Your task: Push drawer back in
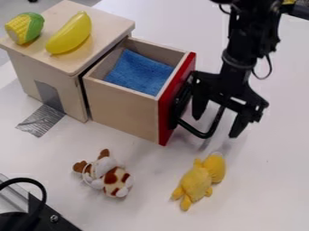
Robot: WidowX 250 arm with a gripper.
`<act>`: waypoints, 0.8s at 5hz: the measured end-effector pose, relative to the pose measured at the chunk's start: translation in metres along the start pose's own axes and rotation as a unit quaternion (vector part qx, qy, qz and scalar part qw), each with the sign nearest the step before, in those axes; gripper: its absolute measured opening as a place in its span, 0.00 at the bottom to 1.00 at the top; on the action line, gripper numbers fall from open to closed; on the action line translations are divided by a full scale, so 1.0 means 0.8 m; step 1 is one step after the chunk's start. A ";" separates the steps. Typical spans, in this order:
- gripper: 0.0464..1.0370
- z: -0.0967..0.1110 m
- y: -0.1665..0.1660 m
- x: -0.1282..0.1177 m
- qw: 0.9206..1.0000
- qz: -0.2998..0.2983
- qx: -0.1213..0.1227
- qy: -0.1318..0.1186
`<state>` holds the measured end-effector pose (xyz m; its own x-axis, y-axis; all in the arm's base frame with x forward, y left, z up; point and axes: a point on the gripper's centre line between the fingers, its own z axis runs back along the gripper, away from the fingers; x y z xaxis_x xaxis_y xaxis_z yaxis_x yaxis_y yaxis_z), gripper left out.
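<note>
My black gripper (215,127) hangs at the right of the drawer, its fingers spread wide. One finger is close to the drawer's red front (166,118), and the other is farther right. The black looped handle (195,132) sticks out from that front and reaches into the space between the fingers. Pulled out of the wooden cabinet (57,82), the drawer (124,109) stands open with a blue cloth (138,72) inside. Whether the gripper touches the handle or front, I cannot tell.
A corn toy (25,28) and a yellow banana-like toy (69,34) lie on the cabinet top. In front of the drawer are a brown-and-white plush (113,177) and a yellow plush (197,182). Grey tape (41,121) joins cabinet and table.
</note>
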<state>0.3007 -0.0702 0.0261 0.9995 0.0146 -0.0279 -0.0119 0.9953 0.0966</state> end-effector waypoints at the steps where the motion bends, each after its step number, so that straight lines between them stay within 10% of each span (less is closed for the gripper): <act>1: 0.62 -0.019 0.003 -0.013 1.000 -0.005 0.009 0.019; 3: 0.12 -0.030 0.008 -0.027 0.999 -0.007 0.021 0.032; 4: 0.09 -0.031 0.020 -0.039 0.999 -0.007 0.028 0.038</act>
<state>0.2687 -0.0528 0.0040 0.9944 0.0098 -0.1049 0.0062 0.9886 0.1506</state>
